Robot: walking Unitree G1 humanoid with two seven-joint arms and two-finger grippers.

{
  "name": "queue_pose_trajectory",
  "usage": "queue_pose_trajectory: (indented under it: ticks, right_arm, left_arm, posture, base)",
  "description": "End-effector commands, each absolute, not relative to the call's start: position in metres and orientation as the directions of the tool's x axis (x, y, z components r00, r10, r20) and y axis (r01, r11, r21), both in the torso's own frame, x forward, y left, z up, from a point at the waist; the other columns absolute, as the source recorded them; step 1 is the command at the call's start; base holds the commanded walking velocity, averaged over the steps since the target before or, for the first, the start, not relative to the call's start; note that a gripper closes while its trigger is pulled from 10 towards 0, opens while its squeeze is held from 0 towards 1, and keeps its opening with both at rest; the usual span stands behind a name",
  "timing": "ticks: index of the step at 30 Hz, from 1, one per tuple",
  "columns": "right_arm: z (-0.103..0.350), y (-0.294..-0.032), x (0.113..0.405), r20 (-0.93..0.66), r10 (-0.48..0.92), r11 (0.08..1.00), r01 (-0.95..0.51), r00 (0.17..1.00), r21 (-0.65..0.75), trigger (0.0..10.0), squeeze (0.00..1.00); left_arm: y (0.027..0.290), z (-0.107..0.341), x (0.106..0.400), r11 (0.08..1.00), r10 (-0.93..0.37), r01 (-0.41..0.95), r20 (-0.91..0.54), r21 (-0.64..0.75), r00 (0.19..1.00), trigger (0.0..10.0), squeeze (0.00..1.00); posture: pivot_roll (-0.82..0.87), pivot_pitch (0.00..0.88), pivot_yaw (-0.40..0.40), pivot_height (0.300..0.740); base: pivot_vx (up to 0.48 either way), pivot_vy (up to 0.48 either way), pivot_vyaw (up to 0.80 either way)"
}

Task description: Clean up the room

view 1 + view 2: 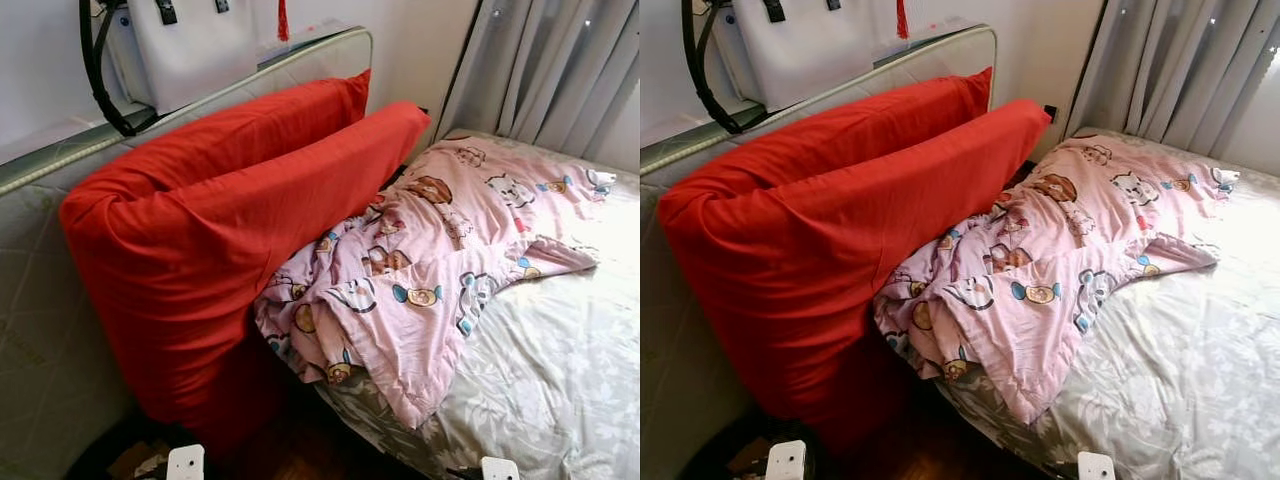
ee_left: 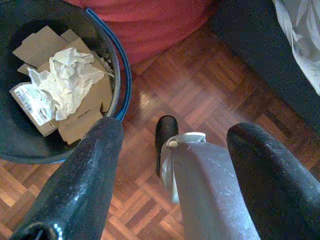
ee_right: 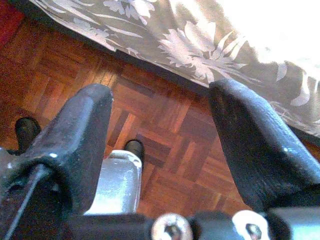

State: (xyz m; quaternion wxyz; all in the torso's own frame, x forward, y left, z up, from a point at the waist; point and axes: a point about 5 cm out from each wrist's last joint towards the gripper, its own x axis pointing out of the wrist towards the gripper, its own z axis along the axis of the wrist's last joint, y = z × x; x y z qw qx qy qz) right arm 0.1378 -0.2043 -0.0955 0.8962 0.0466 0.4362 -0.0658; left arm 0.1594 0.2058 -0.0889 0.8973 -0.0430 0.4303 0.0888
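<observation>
At 9 o'clock in the head view a big red cushion (image 1: 220,250) leans against an upright grey mattress (image 1: 40,330), with a white bag (image 1: 190,45) hanging at 11 o'clock. Down by the cushion's foot, at 7 o'clock, sits a dark waste bin (image 2: 122,75) already holding cardboard scraps (image 2: 80,117) and crumpled white paper (image 2: 62,80). The left gripper (image 2: 175,165) hangs over the parquet floor (image 2: 200,85) beside that bin, its 2 fingers spread and holding nothing.

At the centre a pink cartoon-print quilt (image 1: 430,260) lies bunched, one edge spilling off the bed toward 6 o'clock. From 3 to 5 o'clock the grey floral sheet (image 1: 560,370) shows bare. The right gripper (image 3: 160,130) hangs low beside the bed edge, fingers apart and empty.

Judging by this, some rubbish looks binned, while the quilt remains unmade and the cushion not put away; most tidying seems left.
</observation>
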Motion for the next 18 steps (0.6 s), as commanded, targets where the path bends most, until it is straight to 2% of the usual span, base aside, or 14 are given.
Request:
queue_pose_trajectory:
  ticks: [1, 9, 18]
  right_arm:
    - [-0.097, -0.205, 0.133, -0.796, -0.087, 0.984, 0.175, 0.599, 0.024, 10.0, 0.00]
    - [-0.098, -0.204, 0.132, -0.801, -0.082, 0.986, 0.168, 0.593, 0.023, 10.0, 0.00]
    - [-0.098, -0.201, 0.133, -0.800, -0.076, 0.986, 0.162, 0.595, 0.027, 10.0, 0.00]
  left_arm:
    - [0.212, -0.093, 0.148, 0.978, 0.127, -0.210, -0.805, 0.003, 0.580, 10.0, 0.00]
    - [0.235, -0.094, 0.131, 0.971, 0.152, -0.238, -0.820, 0.020, 0.551, 10.0, 0.00]
    - [0.235, -0.094, 0.131, 0.972, 0.149, -0.233, -0.825, 0.022, 0.546, 10.0, 0.00]
  posture:
    - [-0.03, 0.000, -0.035, 0.740]
    - [-0.02, 0.000, -0.033, 0.740]
    - [-0.02, 0.000, -0.024, 0.740]
  base:
    - [0.000, 0.000, 0.00]
    - [0.000, 0.000, 0.00]
    - [0.000, 0.000, 0.00]
